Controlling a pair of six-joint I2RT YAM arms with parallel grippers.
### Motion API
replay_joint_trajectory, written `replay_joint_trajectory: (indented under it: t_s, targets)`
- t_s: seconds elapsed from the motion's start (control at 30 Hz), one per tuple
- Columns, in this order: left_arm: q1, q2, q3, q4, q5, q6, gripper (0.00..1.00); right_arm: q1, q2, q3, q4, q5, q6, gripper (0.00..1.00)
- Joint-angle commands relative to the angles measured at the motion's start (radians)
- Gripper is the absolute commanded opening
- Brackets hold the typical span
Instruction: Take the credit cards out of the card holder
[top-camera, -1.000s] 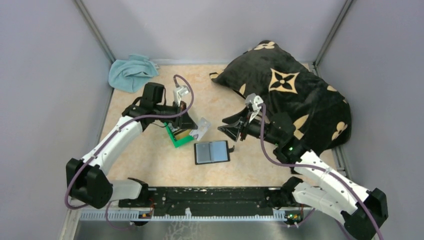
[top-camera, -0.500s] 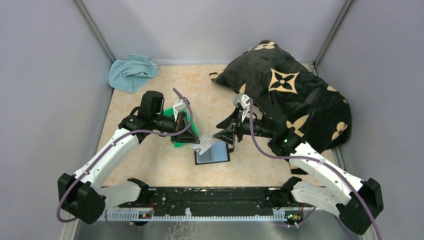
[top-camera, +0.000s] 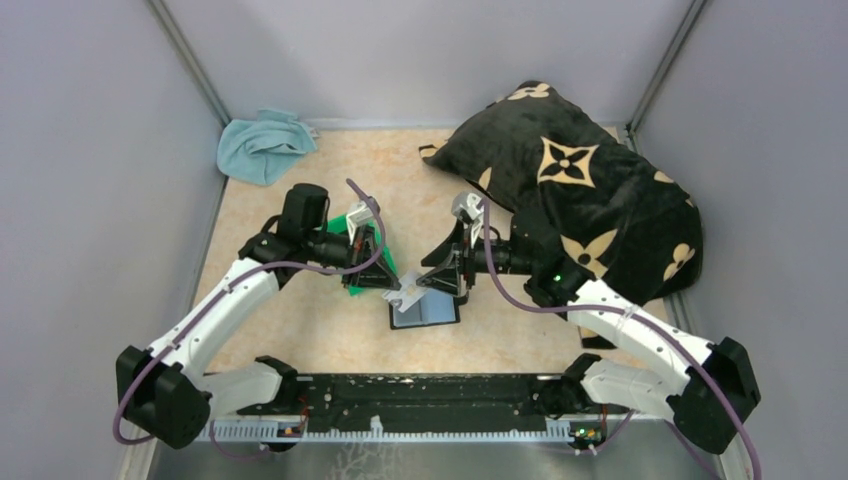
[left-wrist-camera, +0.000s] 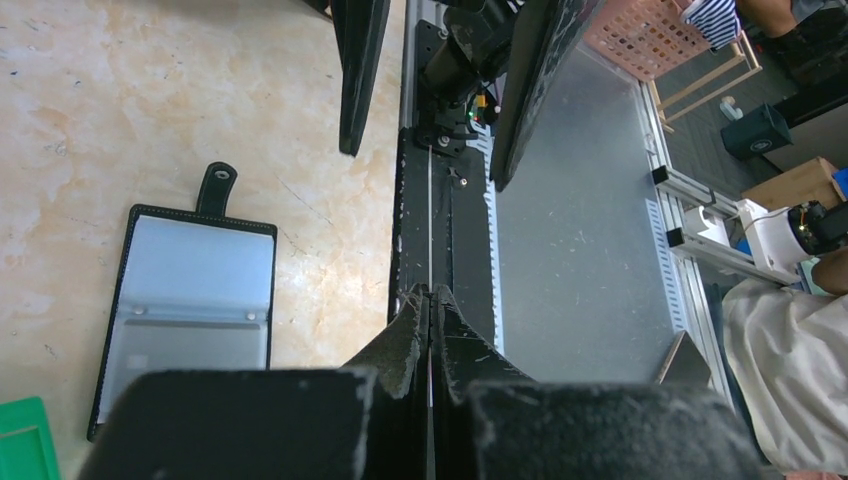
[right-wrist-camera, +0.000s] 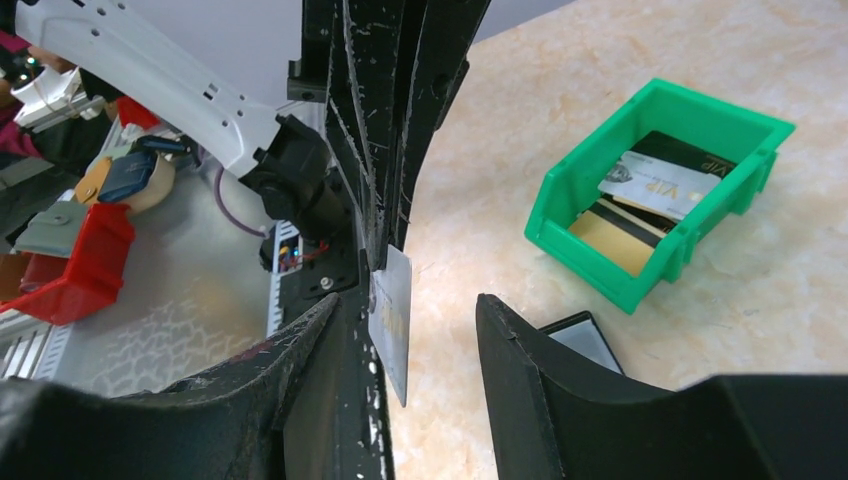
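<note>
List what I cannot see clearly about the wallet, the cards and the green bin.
- Wallet: top view, the right end effector covers its far edge; right wrist view shows only a corner.
- Green bin: top view, the left arm hides its inside.
- Cards in the bin: right wrist view, they overlap, so their number is unclear.
- Card in the left end effector: left wrist view, edge-on, face unseen.

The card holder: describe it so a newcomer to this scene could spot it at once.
On the tan marbled table, look centrally near the front edge, beside the green plastic bin. The flat black folding card holder lies open there; only it shows glossy grey-blue inner panels and a snap tab.
</note>
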Motion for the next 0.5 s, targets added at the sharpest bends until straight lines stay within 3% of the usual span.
replay_joint_trajectory:
  t_s: [0.0, 0.17, 0.23, 0.3, 0.33, 0.47]
  targets:
    - [-0.007, -0.036, -0.015, 0.046, 0.038, -0.001, 0.00, 0.035, 0.024, 0.053, 0.054, 0.008, -0.015, 0.51]
    - [-0.006, -0.034, -0.017, 0.049, 0.038, -0.003, 0.00, 0.048, 0.039, 0.057, 0.063, 0.013, -0.008, 0.43]
    - [-0.006, -0.039, -0.017, 0.049, 0.038, -0.004, 0.00, 0.049, 0.043, 0.057, 0.057, 0.019, -0.010, 0.29]
    - [-0.007, -0.041, -0.019, 0.049, 0.031, -0.004, 0.00, 0.049, 0.045, 0.056, 0.057, 0.025, -0.007, 0.06]
    - [-0.007, -0.042, -0.021, 0.049, 0.028, -0.003, 0.00, 0.049, 0.044, 0.055, 0.058, 0.028, -0.002, 0.00]
    - [-0.006, -0.052, -0.021, 0.050, -0.049, -0.012, 0.03, 0.048, 0.031, 0.043, 0.075, 0.050, 0.012, 0.00]
